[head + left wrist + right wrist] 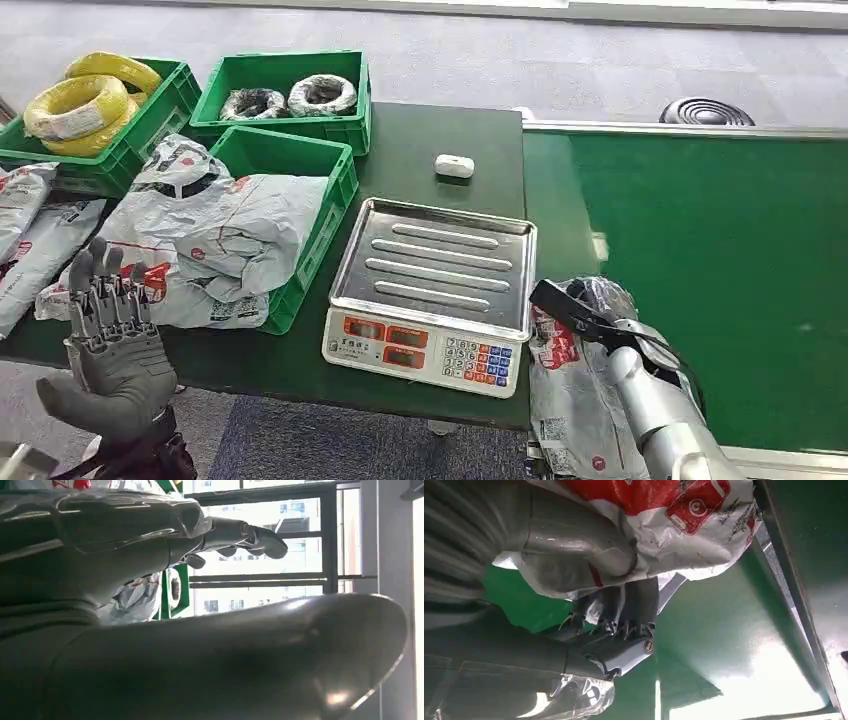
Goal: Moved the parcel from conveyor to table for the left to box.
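Observation:
The parcel (565, 385), a crumpled grey-white mailer bag with red print, is gripped by my right hand (592, 306) at the near edge, where the green conveyor belt (720, 260) meets the dark table (430, 135). In the right wrist view the thumb and fingers (634, 605) clamp the bag (659, 520) above the green belt. My left hand (108, 335) is raised at the table's near left corner, palm open, fingers up and spread, holding nothing. The left wrist view shows its fingers (245, 535) stretched out and empty.
A silver-topped weighing scale (435, 270) stands mid-table, just left of the parcel. A green box (320, 215) heaped with similar bags sits to its left, with more bags (30, 230) beside it. Other bins hold yellow coils (85, 100) and wrapped rolls (290, 98). A small white object (454, 165) lies behind the scale.

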Tool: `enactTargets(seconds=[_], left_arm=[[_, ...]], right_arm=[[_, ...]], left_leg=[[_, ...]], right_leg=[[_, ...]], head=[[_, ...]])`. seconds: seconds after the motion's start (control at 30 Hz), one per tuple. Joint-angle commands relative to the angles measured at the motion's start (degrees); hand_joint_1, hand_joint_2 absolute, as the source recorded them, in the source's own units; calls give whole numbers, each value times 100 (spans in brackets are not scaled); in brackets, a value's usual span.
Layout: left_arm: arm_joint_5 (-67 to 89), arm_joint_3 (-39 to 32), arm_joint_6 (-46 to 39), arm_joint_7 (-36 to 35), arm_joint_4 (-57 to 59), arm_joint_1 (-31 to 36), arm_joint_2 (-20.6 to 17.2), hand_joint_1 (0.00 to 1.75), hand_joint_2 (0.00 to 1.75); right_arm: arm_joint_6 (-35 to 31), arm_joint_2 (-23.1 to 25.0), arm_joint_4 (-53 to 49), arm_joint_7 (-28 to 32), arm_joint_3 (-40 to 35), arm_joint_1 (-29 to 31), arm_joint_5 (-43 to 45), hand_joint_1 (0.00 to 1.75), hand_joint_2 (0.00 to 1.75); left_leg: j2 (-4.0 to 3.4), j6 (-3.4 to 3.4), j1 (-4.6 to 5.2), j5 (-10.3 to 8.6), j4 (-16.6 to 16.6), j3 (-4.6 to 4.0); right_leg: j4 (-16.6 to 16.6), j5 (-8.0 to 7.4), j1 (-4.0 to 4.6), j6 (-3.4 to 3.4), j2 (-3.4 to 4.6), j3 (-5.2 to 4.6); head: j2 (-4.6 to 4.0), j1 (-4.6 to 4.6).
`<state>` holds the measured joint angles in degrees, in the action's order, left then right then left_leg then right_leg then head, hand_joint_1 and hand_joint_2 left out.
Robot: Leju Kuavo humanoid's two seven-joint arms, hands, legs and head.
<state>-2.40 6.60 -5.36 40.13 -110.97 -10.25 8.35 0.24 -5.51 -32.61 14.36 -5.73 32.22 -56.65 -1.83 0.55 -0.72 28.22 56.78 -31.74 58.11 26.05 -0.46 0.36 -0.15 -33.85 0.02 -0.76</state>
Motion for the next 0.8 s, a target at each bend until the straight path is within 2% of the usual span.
enactTargets(seconds=[0.03,0.17,0.27,0.3,0.47,0.67,0.8], left_arm=[[44,-169,-27,-13,-78,-171,82,0,0],[80,-170,-48,-13,-176,-251,128,0,0],[109,-172,-52,-13,-234,-295,172,0,0],[116,-162,-57,-13,-252,-302,182,0,0],[116,-162,-57,-13,-252,-302,182,0,0],[130,-133,26,-13,-200,-257,247,0,0],[107,-49,100,-13,30,-17,265,0,0]], right_arm=[[-688,189,-149,-245,-313,117,203,175,175],[-1154,202,-570,-539,-293,4,96,175,175],[-1744,201,-1605,-998,-244,-393,-161,175,175],[-2041,218,-2320,-1239,-201,-677,-419,175,175],[-2041,218,-2320,-1239,-201,-677,-419,175,175],[-3166,568,-5143,-1531,148,-1749,-1218,175,175],[-4024,990,-6530,-1211,314,-2141,-1939,175,175]], left_leg=[[0,-3,1,-7,-18,4],[28,-2,0,-3,-1,-4],[50,-8,3,-6,-12,-3],[45,-5,4,-3,-4,-7],[59,-3,7,-4,-1,-20],[71,-3,7,-5,-2,-25],[81,-2,10,-4,-1,-30]], right_leg=[[-17,-10,-1,-4,19,-1],[-3,0,0,0,-7,-5],[-16,-2,-3,3,-20,3],[-4,3,-4,3,-26,-2],[-3,8,-6,8,-42,-8],[-2,10,-7,6,-49,-13],[3,13,-9,7,-61,-17]], head=[[0,-2],[0,0],[0,0],[0,0],[0,0],[0,0],[0,-2]])
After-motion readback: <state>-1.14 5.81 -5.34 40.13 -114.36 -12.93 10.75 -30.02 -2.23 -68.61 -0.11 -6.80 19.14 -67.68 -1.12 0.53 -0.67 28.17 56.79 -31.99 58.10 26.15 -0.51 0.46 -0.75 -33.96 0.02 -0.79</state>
